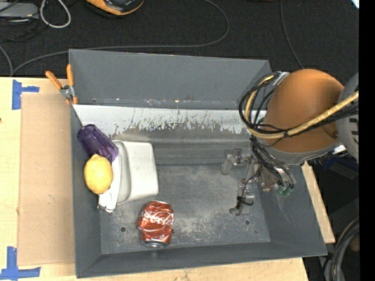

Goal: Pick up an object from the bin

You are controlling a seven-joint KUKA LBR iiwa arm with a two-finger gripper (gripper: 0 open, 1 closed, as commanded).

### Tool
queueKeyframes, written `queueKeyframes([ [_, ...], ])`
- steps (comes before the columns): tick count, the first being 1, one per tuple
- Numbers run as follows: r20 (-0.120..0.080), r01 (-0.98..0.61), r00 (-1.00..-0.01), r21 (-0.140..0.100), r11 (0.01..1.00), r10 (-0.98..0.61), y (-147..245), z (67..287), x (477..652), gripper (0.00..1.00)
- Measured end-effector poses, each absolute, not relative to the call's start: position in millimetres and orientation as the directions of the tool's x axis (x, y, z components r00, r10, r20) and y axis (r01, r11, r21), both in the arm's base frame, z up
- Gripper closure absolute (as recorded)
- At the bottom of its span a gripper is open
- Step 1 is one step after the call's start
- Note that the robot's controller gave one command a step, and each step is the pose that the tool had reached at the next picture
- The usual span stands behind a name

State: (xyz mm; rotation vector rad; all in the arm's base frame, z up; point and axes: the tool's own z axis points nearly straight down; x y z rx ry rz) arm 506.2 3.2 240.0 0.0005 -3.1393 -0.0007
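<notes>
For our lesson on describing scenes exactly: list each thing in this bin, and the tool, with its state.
red can: crushed, lying on the bin floor.
white container: seemingly tipped on its side, against the lemon.
lemon: whole, by the left wall.
purple thing: lying in the back left corner.
tool: open, nothing between its fingers, over bare floor.

Crushed red metal drinks can (pixel 156 221), lying on the floor of the grey metal bin (pixel 176 81) near its front wall, left of centre. White cursive script runs across the can's upper face, in the manner of the Coca-Cola logo; the single letters are too small and creased to spell out. No other writing, number or sign can be read.
</notes>
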Motion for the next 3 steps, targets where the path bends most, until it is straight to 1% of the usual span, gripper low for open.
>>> queueKeyframes([
  [1, 0.002, 0.000, -1.000, 0.000, 1.000, 0.000, 3, 240, 506.2, 0.00],
  [2, 0.004, 0.013, -1.000, 0.001, 1.000, 0.013, -11, 280, 490.7, 0.00],
  [3, 0.007, -0.106, -0.994, 0.001, 0.994, -0.106, -13, 235, 521.0, 0.00],
])
